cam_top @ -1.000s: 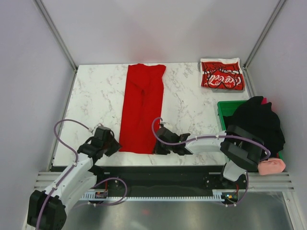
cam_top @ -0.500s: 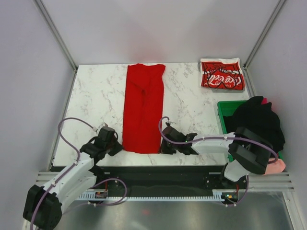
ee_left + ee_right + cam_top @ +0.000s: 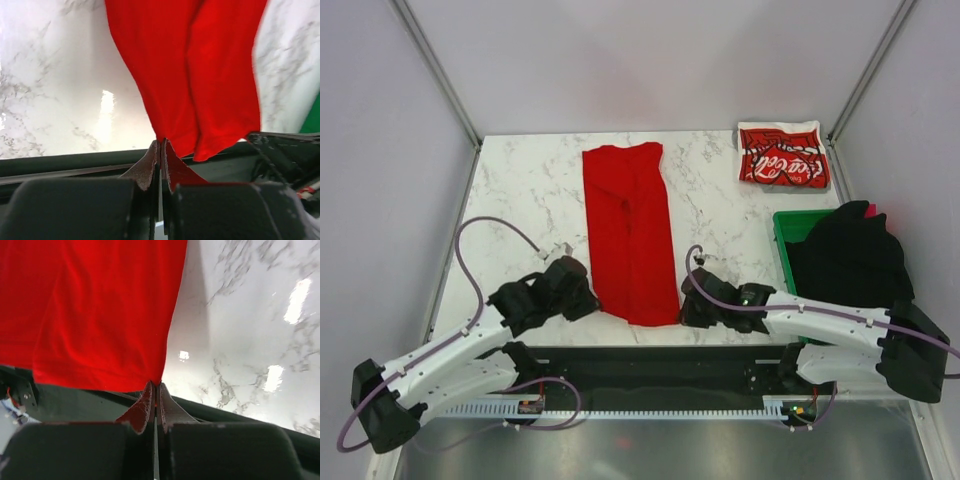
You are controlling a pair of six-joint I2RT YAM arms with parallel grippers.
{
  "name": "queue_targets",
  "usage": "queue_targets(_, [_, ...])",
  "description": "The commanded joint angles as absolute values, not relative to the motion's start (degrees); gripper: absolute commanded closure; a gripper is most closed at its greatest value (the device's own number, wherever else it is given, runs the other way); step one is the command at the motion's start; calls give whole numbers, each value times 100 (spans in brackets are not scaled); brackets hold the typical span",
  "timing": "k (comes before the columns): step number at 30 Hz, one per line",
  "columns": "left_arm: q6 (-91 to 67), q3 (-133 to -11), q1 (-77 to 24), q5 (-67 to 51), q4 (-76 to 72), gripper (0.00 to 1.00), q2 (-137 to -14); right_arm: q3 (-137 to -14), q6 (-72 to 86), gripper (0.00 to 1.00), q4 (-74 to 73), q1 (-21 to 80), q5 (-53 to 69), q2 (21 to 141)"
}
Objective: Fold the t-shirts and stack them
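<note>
A white marble table point(image 3: 520, 190) is being enclosed by pale walls point(image 3: 640, 60). The plain red t-shirt point(image 3: 630, 230), a long strip at centre, is being gripped at its near corners by the closed left jaws and right jaws. The printed t-shirt point(image 3: 782, 158) is lying folded at the far right corner, beyond a green bin point(image 3: 782, 235).

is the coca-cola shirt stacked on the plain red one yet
No, the Coca-Cola shirt lies folded in the far right corner, well apart from the plain red shirt.
</note>
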State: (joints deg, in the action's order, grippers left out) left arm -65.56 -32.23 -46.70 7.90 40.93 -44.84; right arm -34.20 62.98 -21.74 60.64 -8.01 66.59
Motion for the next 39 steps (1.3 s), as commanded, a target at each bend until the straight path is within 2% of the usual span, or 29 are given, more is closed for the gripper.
queue_targets(1, [-6488, -4399, -4737, 1423, 4586, 98, -4833, -4278, 6101, 100, -3101, 6038, -1667, 6688])
queue_targets(8, [-5740, -5720, -4395, 1872, 4632, 98, -5703, -6388, 4835, 100, -3858, 5064, -2013, 7540])
queue_targets(14, [-4879, -6441, -3096, 1074, 4071, 98, -6731, -7828, 3833, 100, -3850, 4246, -1749, 8926])
queue_targets(19, [-4518, -6688, -2462, 660, 3692, 98, -7609, -8830, 3376, 100, -3841, 3824, -1407, 9904])
queue_targets(26, [-4333, -6925, -1996, 343, 3252, 98, -8620, -9667, 3103, 100, -3780, 3411, -1081, 11037])
queue_targets(39, [-4245, -7225, -1652, 237, 2874, 98, -9764, -10450, 2944, 100, -3665, 3147, -563, 12260])
